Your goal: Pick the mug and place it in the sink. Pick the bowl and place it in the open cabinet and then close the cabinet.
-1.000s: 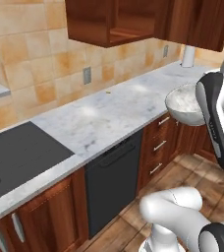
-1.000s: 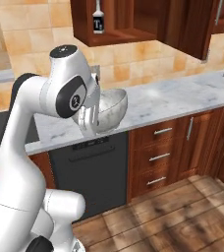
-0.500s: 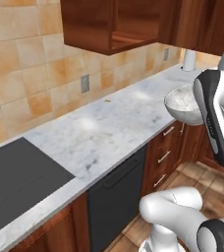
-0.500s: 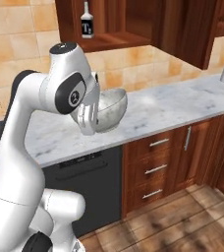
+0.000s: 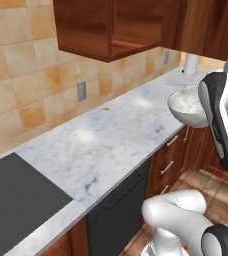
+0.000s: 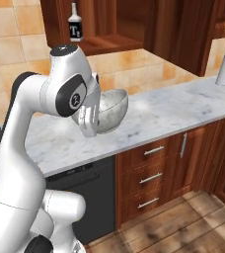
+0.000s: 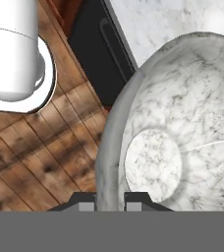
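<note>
The bowl (image 6: 110,109) is off the tabletop (image 5: 111,145) and held in the air, so its pickup looks done; placing it in the open cabinet (image 5: 111,30) above and shutting the door are left. The mug and sink are out of sight, so that part cannot be judged. The gripper (image 7: 110,202) has its jaws nearly shut, pinching the bowl's rim. The bowl sits tilted, mouth facing partly sideways, just out from the tabletop edge and below the cabinet.
</note>
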